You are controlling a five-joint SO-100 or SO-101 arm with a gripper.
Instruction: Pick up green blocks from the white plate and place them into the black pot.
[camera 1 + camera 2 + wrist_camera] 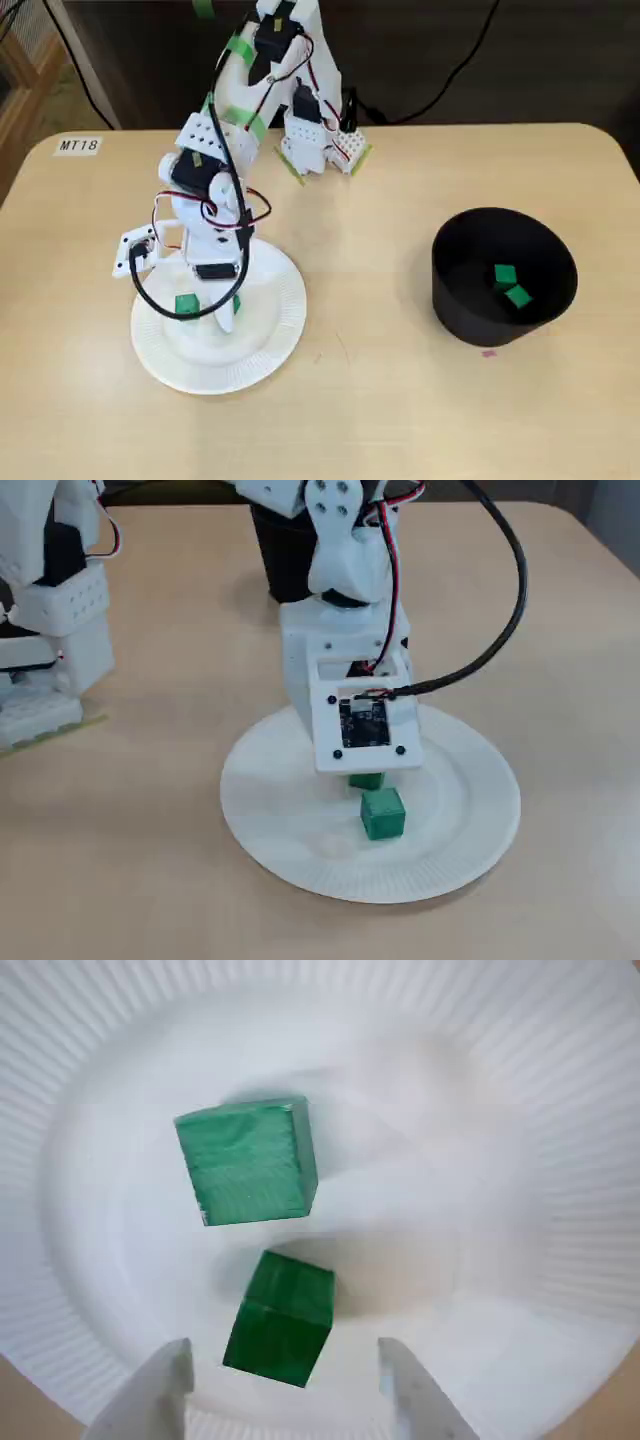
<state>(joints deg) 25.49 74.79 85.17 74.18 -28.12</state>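
End effector (285,1375) spread astride green block (279,1317).

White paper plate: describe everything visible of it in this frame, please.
The round white paper plate looks like thin pressed paper, with a ribbed, raised rim and smooth flat centre. It lies flat on the light wooden table, left of the black pot in a fixed view. On its centre rest a farther green cube and a nearer green cube, close together. The white gripper hangs open above, straddling the nearer one; whether its fingertips touch the plate cannot be told.
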